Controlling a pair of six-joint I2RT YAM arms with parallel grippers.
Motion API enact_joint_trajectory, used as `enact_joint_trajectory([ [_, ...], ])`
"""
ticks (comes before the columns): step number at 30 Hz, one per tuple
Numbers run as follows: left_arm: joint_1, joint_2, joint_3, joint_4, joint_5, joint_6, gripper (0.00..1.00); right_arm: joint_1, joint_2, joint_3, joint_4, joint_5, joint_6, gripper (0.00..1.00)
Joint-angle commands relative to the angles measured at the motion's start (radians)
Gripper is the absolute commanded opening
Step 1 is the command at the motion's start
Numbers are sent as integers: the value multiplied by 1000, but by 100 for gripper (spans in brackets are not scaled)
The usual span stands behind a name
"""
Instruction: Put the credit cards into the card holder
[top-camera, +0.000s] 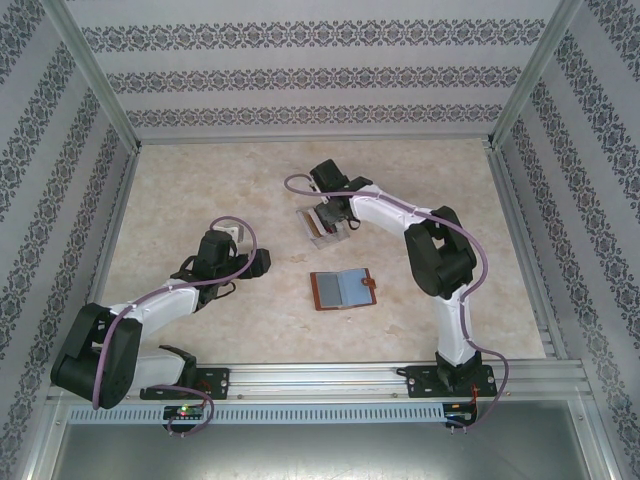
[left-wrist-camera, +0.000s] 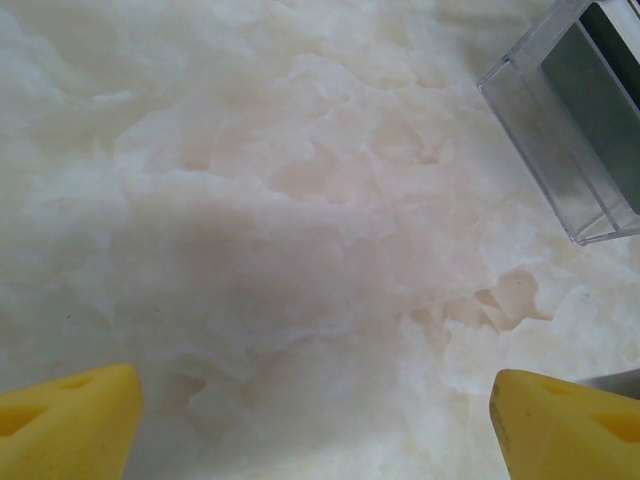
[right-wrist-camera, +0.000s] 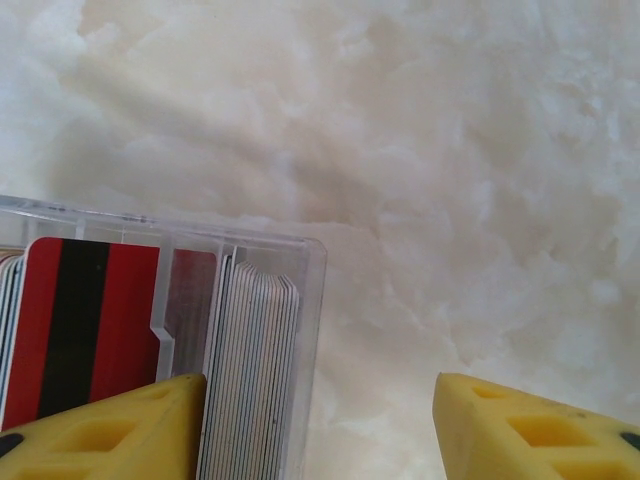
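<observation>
Cards (right-wrist-camera: 255, 370) stand on edge in clear tray (right-wrist-camera: 318, 262) at the left of the right jaws' gap, jaws partly open on nothing; thin, light, stiff, slick, so pinch one top edge; left jaws wide, empty; holder (top-camera: 343, 289) open on bench (top-camera: 200, 180), apart from both.

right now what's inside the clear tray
A red card with a black stripe and a stack of pale cards standing on edge. Their lower parts are hidden behind one finger of the right gripper.
</observation>
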Motion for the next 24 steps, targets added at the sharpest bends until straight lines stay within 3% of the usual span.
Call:
enact_joint_trajectory([
  [1,3,-1,0,-17,-1,21,90,15,-37,-14,5,83,-34,62],
  [20,3,10,4,-17,7,21,90,28,-65,-28,4,75,-44,52],
  [24,3,21,8,-17,16,21,90,31,-72,-28,2,66,-46,40],
])
